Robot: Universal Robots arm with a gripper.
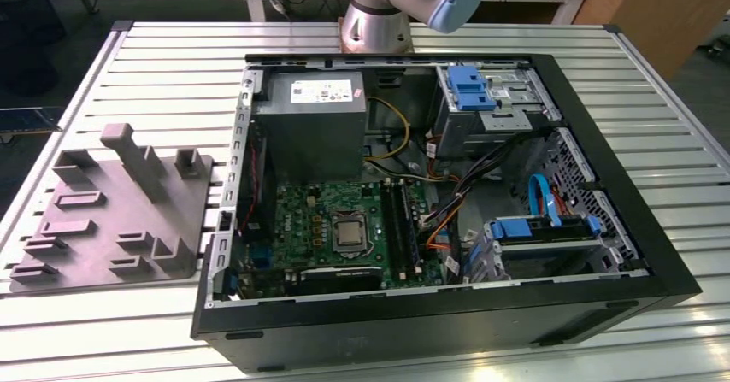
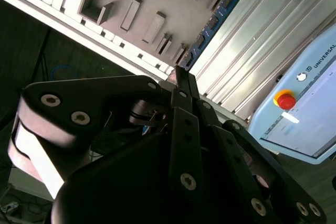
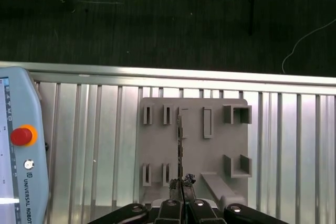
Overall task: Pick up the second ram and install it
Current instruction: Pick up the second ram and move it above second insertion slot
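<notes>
The second ram (image 2: 212, 22) is a long blue stick with black chips, sticking out straight from my fingertips. My gripper (image 2: 181, 72) is shut on one end of it. In the first wrist view the ram (image 3: 180, 140) appears edge-on as a thin dark strip running out from the gripper (image 3: 181, 183), high above the grey slotted block (image 3: 194, 150). In the exterior view the open computer case (image 1: 638, 228) lies on the table with its motherboard (image 1: 331, 220) exposed and the dark memory slots (image 1: 396, 215) beside the processor socket.
The grey block (image 1: 114, 211) with upright posts sits on the slatted metal table (image 1: 137, 66) at the exterior view's left of the case. A teach pendant (image 3: 16, 145) with a red stop button lies beside the block. The arm's base (image 1: 377, 23) stands behind the case.
</notes>
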